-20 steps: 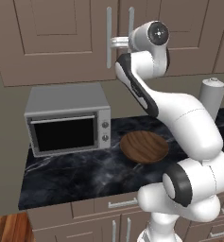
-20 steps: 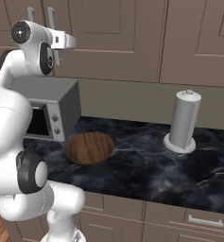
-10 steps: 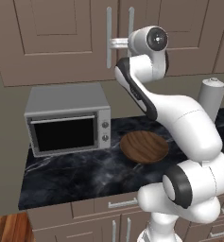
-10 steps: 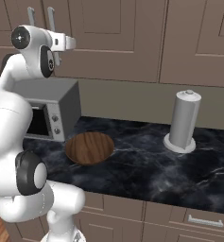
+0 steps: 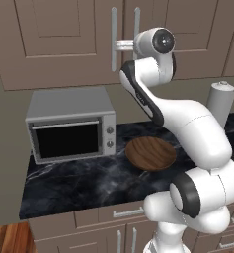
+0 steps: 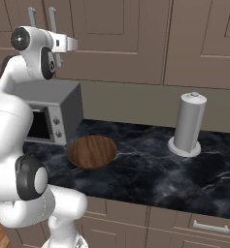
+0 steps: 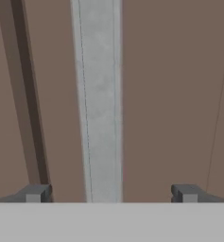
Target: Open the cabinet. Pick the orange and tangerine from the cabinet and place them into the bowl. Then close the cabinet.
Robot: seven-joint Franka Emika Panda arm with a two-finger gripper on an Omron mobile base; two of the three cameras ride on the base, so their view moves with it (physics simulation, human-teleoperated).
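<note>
- Left base view: the gripper [image 5: 119, 45] is raised to the cabinet [image 5: 59, 39], at the two vertical silver handles [image 5: 113, 38]; whether it touches a bar cannot be told. Both doors are shut. On the counter [image 5: 74, 180] stand one microwave [image 5: 71, 126], one wooden bowl [image 5: 150, 153] and one grey cylinder [image 5: 220, 102]. The bowl holds nothing.
- Right base view: the gripper [image 6: 70, 44] points at the cabinet [image 6: 116, 38] beside its two handles [image 6: 52, 18]. One bowl [image 6: 92, 151] lies between the microwave [image 6: 56, 114] and the cylinder [image 6: 188, 124].
- Hand view: the two fingertips [image 7: 35, 193] stand wide apart, one to each side of a single handle bar [image 7: 99, 99]. Nothing is held.
</note>
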